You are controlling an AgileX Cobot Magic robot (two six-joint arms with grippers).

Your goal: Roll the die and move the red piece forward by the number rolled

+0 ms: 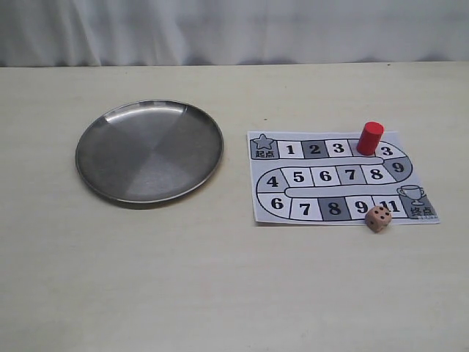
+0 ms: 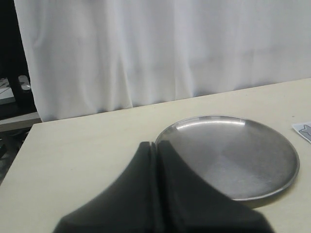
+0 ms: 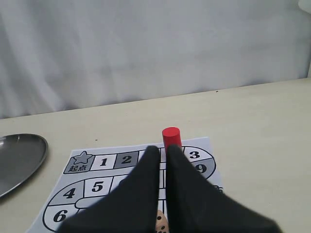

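My left pincer (image 2: 154, 144) has its two black fingers pressed flat together, holding nothing. It hangs over the bare desk (image 1: 220, 293), well short of the steel plate (image 1: 150, 150). The plate is the only container here, a shallow round dish, and nothing lies in it.

To the right of the plate lies the paper board (image 1: 322, 176) with its numbered track. The red piece (image 1: 370, 138) stands upright on the top row, between the two squares marked 3, hiding the number under it. The die (image 1: 378, 218) rests at the board's near edge, right beside square 11 and partly off the paper.

My right pincer (image 3: 164, 150) hangs in front of the board with only a thin slit between its fingers, and it too holds nothing. The die shows just behind its tips.

As I judge it, the step in hand is picking up the die. I should spread the right fingers well clear of the cube and come straight down over two opposite faces. I want to grip it square, so it neither twists nor drags the paper. The plate looks like the place to drop it, since its rim should stop it running off. The pawn stands well apart from the die, so my descent should not disturb it.
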